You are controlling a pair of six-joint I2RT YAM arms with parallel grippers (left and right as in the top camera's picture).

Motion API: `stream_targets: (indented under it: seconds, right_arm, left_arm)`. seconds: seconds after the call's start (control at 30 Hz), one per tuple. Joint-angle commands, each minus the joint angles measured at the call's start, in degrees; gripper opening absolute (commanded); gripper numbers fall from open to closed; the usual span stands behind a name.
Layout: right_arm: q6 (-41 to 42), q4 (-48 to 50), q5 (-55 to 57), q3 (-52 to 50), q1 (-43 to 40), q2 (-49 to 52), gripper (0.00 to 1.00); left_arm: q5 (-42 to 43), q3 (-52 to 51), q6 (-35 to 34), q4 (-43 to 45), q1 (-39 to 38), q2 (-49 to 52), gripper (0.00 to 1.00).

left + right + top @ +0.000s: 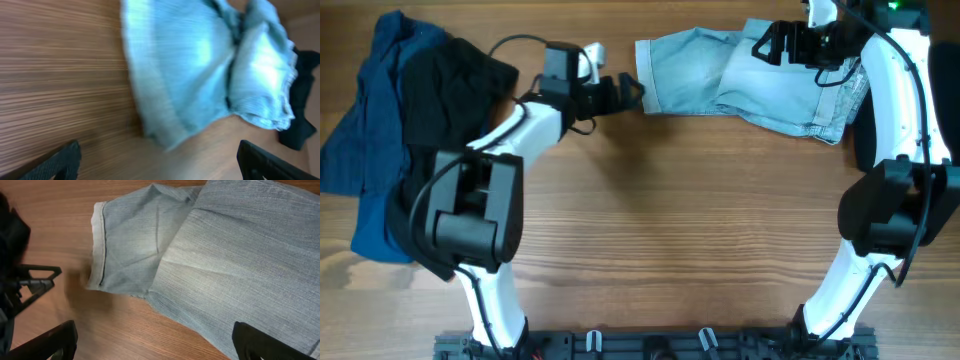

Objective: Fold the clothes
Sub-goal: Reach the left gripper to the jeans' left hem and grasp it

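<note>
Pale-blue denim shorts (740, 80) lie spread at the table's far side, with a cuffed hem at their left end. My left gripper (632, 92) stands open just left of that hem. In the left wrist view the blurred shorts (190, 65) lie ahead of the left gripper (160, 167), which has only wood between its fingers. My right gripper (763, 45) hangs open over the shorts' middle. In the right wrist view the shorts (225, 255) fill the upper right, and the right gripper (155, 345) spans their lower edge and bare wood, holding nothing.
A black garment (450, 85) lies on a royal-blue one (365, 140) at the far left, partly under the left arm. Something dark (860, 140) sits by the right arm. The left gripper's fingers (30, 277) show at the left of the right wrist view.
</note>
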Motion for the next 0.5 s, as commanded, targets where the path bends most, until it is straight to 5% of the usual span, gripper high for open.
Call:
stream_targets:
  seconds: [0.0, 0.47]
  right_arm:
    - [1.25, -0.26, -0.96, 1.18, -0.02, -1.07, 1.0]
    - [1.27, -0.76, -0.98, 1.18, -0.02, -1.07, 0.99]
  left_arm:
    - [0.63, 0.52, -0.66, 1.75, -2.34, 0.66, 1.0]
    - [0.22, 0.52, -7.19, 8.07, -4.81, 4.02, 0.99]
